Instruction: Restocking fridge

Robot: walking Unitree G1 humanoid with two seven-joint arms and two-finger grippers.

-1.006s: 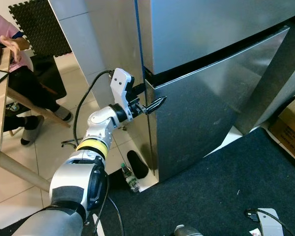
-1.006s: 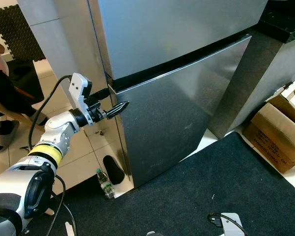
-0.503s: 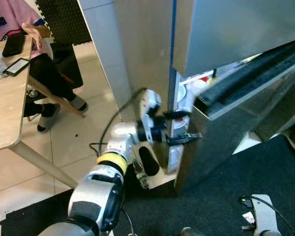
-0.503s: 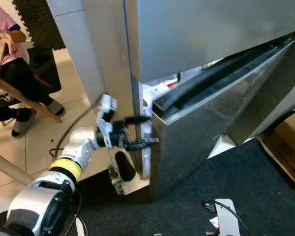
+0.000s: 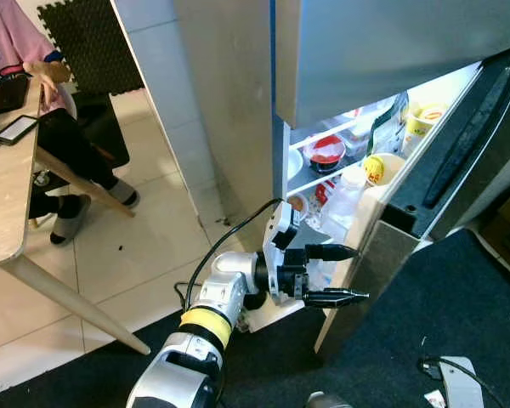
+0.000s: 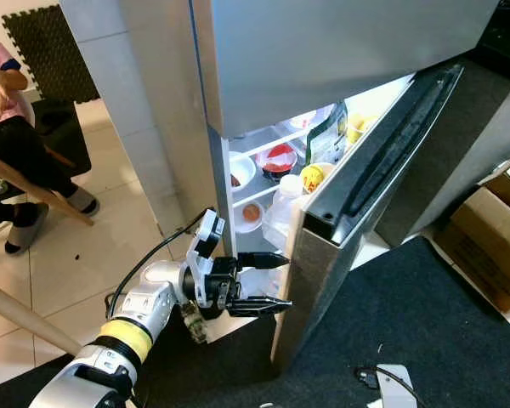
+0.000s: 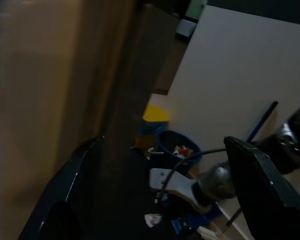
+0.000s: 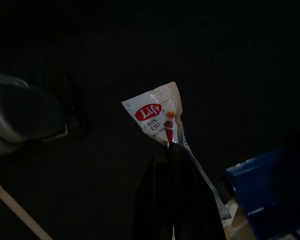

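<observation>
The steel fridge [image 5: 382, 51] has its lower door [image 5: 459, 161] swung wide open, and the lit shelves show a red-topped bowl [image 5: 325, 151], a clear bottle [image 5: 343, 194] and a yellow-lidded cup [image 5: 373, 168]. My left gripper [image 5: 338, 274] is open, low in the gap between the fridge body and the door's inner edge, with nothing between its fingers [image 7: 260, 185]. In the dark right wrist view my right gripper [image 8: 172, 147] is shut on a white and red chili sauce sachet [image 8: 157, 116].
A person [image 5: 17, 51] sits at a wooden table [image 5: 4, 204] on my left. A black mat [image 6: 425, 323] lies before the fridge with my right gripper's white mount above it. A cardboard box [image 6: 484, 225] stands at the right. A small bottle [image 6: 194, 323] stands by the fridge's foot.
The lower fridge door went from shut to wide open. My left gripper moved sideways from the door's top edge, opened, and now sits by the door's inner side. The camera shifted too.
</observation>
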